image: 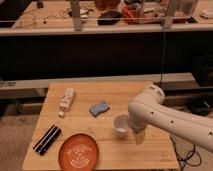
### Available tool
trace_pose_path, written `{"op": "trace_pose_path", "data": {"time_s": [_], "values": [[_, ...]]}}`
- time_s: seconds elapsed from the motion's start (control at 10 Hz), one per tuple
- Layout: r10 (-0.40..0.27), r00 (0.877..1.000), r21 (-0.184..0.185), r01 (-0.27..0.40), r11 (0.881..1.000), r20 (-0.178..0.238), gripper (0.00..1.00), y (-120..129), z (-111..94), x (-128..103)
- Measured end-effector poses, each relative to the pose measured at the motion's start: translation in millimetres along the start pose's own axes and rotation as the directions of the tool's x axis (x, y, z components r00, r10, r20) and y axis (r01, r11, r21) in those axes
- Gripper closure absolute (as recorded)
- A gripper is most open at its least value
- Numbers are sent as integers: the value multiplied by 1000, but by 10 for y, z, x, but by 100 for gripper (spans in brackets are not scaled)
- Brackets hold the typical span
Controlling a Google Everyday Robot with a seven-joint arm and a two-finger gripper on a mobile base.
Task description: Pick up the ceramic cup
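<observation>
The ceramic cup (pixel 120 125) is small, white and round, standing upright on the wooden table (pixel 80 120) right of centre. My white arm reaches in from the right and bends down just beside the cup's right side. The gripper (pixel 136 134) hangs below the wrist, right next to the cup, with one yellowish finger showing against the tabletop. The arm's body hides the rest of the gripper.
An orange plate (pixel 79 153) lies at the front edge. A black oblong object (pixel 47 139) sits at the front left. A white bottle-like object (pixel 65 101) lies at the back left, and a blue-grey sponge (pixel 99 108) is near the middle.
</observation>
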Motion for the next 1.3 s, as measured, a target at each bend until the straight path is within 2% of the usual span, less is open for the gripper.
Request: {"op": "trace_pose_path", "data": {"time_s": [0.6, 1.3], "values": [[-61, 998, 38, 60, 997, 12, 20, 18, 75, -28], [-70, 997, 73, 68, 995, 25, 20, -24, 76, 44]]}}
